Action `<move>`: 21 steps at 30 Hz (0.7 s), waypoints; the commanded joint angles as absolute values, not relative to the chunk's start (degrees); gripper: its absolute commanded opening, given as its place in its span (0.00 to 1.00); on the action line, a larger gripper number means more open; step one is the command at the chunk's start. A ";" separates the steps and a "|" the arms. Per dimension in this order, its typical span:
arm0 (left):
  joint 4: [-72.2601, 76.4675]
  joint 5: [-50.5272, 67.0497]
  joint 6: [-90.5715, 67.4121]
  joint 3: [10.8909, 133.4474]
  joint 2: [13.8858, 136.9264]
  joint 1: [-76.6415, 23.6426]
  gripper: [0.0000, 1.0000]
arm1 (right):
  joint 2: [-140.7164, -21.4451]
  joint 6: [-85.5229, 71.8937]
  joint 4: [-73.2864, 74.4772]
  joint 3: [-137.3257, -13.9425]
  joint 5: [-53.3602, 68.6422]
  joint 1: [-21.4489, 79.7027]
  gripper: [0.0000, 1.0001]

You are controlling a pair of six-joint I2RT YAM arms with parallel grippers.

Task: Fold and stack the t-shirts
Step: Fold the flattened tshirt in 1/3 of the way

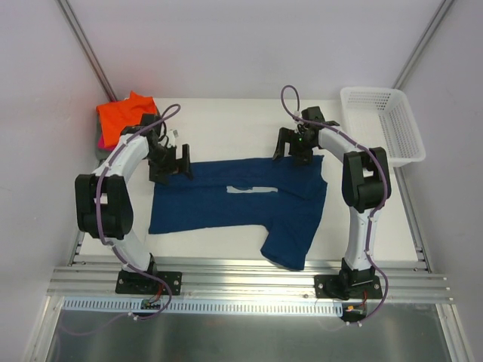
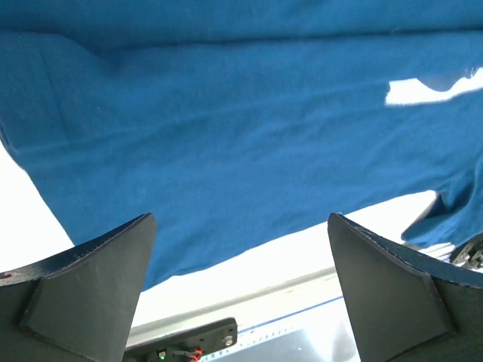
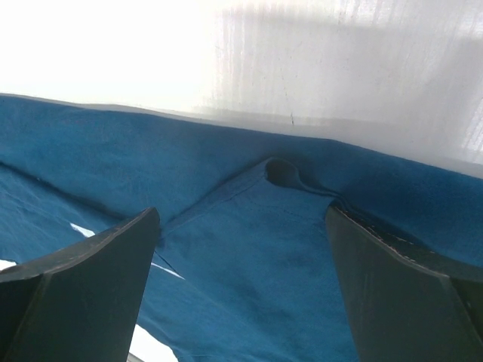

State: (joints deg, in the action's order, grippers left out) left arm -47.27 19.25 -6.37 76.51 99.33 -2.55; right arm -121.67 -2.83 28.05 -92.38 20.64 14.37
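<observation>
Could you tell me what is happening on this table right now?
Two robot arms are working on a navy blue t-shirt spread on the table. The left gripper and right gripper hover open over its far edge, one near each end, holding nothing. A folded orange t-shirt lies at the far left corner.

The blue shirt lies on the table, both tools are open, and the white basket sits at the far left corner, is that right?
Not quite. The top external view shows the white basket at the far right corner. The blue shirt lies on the table; the left tool and right tool are open.
</observation>
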 commanded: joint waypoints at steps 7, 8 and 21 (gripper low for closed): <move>-48.52 16.55 -6.68 72.14 93.08 -2.20 0.99 | -121.91 -4.04 27.07 -93.52 21.18 15.56 0.97; -48.08 16.09 -6.33 73.29 93.69 -2.20 0.99 | -121.64 -4.04 26.90 -93.43 21.27 15.56 0.97; -47.90 16.00 -5.71 95.79 116.79 -1.58 0.99 | -119.71 -3.25 27.25 -90.79 20.48 15.91 0.97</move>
